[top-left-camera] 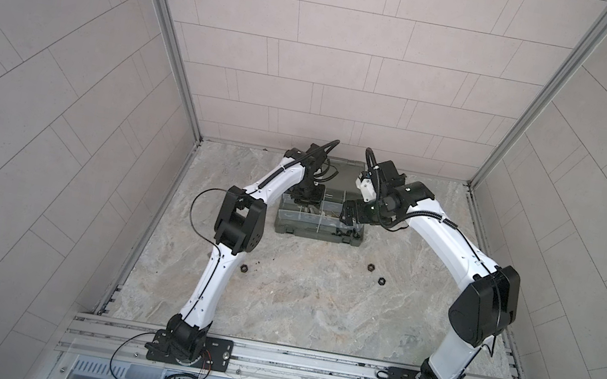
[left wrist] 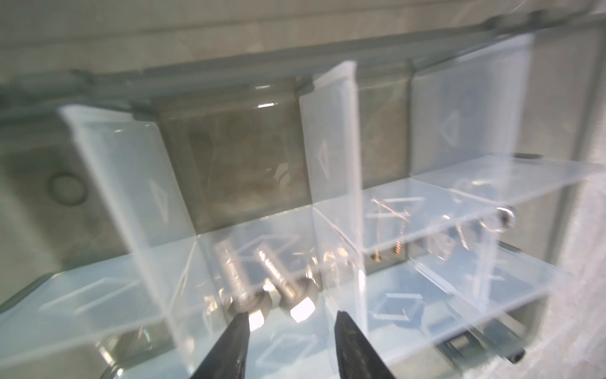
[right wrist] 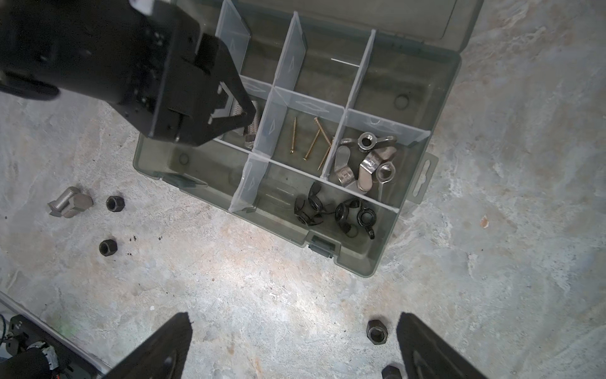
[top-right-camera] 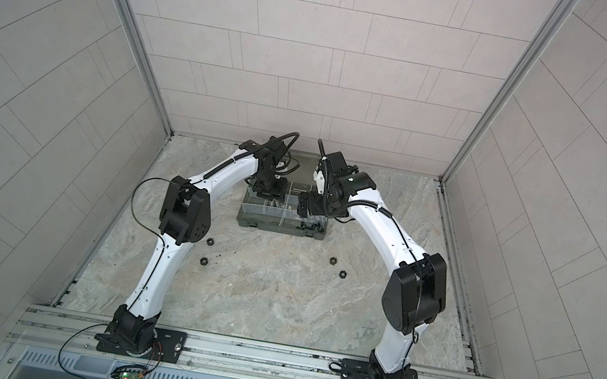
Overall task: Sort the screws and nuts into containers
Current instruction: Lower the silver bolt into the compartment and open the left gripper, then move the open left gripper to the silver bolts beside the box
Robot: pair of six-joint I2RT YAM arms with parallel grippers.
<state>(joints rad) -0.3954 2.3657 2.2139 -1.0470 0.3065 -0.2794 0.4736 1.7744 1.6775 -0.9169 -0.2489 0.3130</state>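
While reaching from the grooved aluminium rail [top-left-camera: 305, 361] at the table's near edge, elbow raised and wrist turned down, hangs the left gripper [left wrist: 292, 318] over the left compartment in the middle row of the flat translucent grey-green plastic organizer case [top-left-camera: 316, 236]; jaws parted, nothing between them. Just beyond the black fingertips [left wrist: 237, 341], inside that compartment: two stubby silver hex-head bolts [left wrist: 234, 272], side by side. On the other side, arched from the same rail: right gripper [right wrist: 295, 328] held high by the case's right end, jaws spread wide and empty, one small black hex nut [right wrist: 377, 331] on the table below, near a finger. Next compartment along: thin brass-coloured screws [right wrist: 311, 141]; then silver wing nuts [right wrist: 364, 164]; black wing nuts [right wrist: 331, 213] in the near row's right compartment. Hinged lid [right wrist: 410, 19] folded open toward the far edge. Loose on the grey marble-patterned table [top-left-camera: 313, 314]: more hex nuts toward the left and right edges, plus one more silver bolt [right wrist: 70, 205] on the left, close to a nut. Around three sides: pale tiled wall panels [top-left-camera: 337, 57] in aluminium frames.
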